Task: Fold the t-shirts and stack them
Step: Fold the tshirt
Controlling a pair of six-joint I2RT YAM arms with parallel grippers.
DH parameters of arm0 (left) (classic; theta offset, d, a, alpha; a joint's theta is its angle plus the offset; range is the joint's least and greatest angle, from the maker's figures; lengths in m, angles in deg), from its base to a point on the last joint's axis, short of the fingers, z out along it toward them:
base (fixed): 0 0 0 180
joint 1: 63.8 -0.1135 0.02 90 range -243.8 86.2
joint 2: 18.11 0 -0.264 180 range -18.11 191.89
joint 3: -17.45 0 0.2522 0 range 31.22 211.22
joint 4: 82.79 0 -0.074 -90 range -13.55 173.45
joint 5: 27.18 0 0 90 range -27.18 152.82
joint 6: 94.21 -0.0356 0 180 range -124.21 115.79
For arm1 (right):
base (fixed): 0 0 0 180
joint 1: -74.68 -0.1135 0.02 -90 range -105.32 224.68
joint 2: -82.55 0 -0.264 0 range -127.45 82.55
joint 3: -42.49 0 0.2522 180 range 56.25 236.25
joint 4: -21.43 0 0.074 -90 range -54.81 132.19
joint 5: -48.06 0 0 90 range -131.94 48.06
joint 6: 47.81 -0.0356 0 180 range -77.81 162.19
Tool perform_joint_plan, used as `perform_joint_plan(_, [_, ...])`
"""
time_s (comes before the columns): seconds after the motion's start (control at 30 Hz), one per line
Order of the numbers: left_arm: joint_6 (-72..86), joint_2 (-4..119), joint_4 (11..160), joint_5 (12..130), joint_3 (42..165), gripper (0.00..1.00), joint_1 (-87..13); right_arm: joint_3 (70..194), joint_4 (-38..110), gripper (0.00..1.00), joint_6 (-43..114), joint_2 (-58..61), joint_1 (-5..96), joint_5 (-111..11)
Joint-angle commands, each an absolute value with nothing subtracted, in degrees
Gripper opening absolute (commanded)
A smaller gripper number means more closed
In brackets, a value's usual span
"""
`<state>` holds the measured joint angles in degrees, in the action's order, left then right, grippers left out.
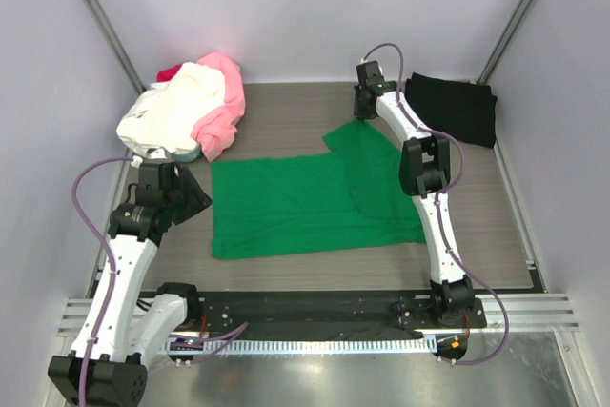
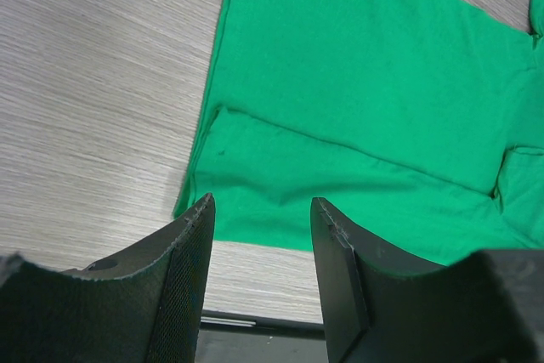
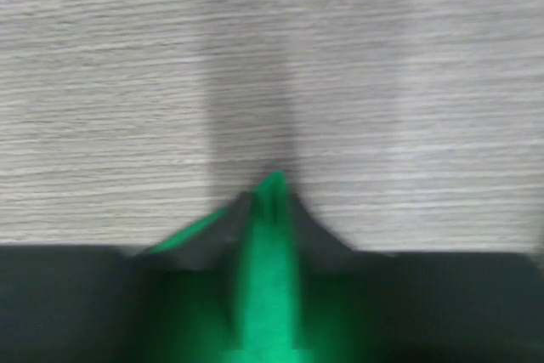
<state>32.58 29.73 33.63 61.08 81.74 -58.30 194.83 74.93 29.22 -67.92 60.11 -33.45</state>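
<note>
Green shirt [image 1: 305, 207] lies spread flat mid-table, and the right gripper [image 3: 272, 201] is out at its 1 o'clock sleeve with a thin ridge of green pinched between narrow fingers. The wrist view is blurred, so how deep that bite goes is hard to call. That's the worry: a shallow pinch could slip off as the sleeve is carried over, leaving a crooked fold. A grab that catches only the top layer would peel it and bunch the cloth. The left gripper [image 2: 262, 210] hovers just off the shirt's 8 o'clock corner, fingers half apart and holding nothing. With that corner unpinned, a hard pull from the far side could drag the whole shirt across the table [image 1: 286, 111]. As for room, the pile [image 1: 186, 111] of white, pink and red shirts sits at 10 o'clock, near the shirt's far-left edge. The black shirt [image 1: 453, 107] rests folded at 2 o'clock, just beside the right arm, so a wide swing there could snag it. Bare wood shows at 12 o'clock and along 6 o'clock.
</note>
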Motion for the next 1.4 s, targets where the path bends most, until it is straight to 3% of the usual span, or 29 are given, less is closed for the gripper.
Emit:
perform_joint_plan(0.0, [32.00, 28.74, 35.29, 59.48, 81.58, 0.50, -58.70, 193.80, 75.09, 0.13, 29.62, -68.45, 59.82, -34.30])
perform_joint_plan(0.03, [32.09, 28.91, 35.29, 58.96, 81.58, 0.51, -58.70, 193.62, 75.18, 0.04, 29.53, -68.27, 59.74, -34.04])
perform_joint_plan(0.07, [32.17, 29.26, 35.29, 58.78, 81.49, 0.51, -58.79, 193.36, 75.27, 0.01, 29.62, -67.40, 59.82, -33.86])
perform_joint_plan(0.27, [34.54, 37.42, 43.78, 55.96, 80.70, 0.49, -58.96, 188.62, 75.35, 0.01, 26.29, -61.69, 61.57, -30.00])
perform_joint_plan(0.37, [36.65, 48.75, 49.59, 57.19, 81.92, 0.44, -58.88, 184.58, 76.05, 0.01, 24.44, -57.47, 62.54, -26.76])
perform_joint_plan(0.63, [37.89, 74.75, 56.38, 54.12, 94.46, 0.42, -58.61, 177.28, 76.14, 0.01, 24.78, -50.43, 65.10, -31.04])
perform_joint_plan(0.87, [35.96, 88.75, 53.66, 50.43, 107.58, 0.42, -58.79, 176.83, 75.97, 0.01, 24.70, -50.43, 65.10, -34.39])
perform_joint_plan(1.03, [34.55, 93.95, 52.60, 48.41, 111.63, 0.42, -58.96, 176.83, 75.97, 0.01, 24.44, -50.25, 65.10, -35.70])
perform_joint_plan(1.37, [33.58, 97.47, 54.01, 47.88, 110.76, 0.54, -59.05, 176.22, 75.97, 0.01, 24.35, -49.55, 65.10, -36.85])
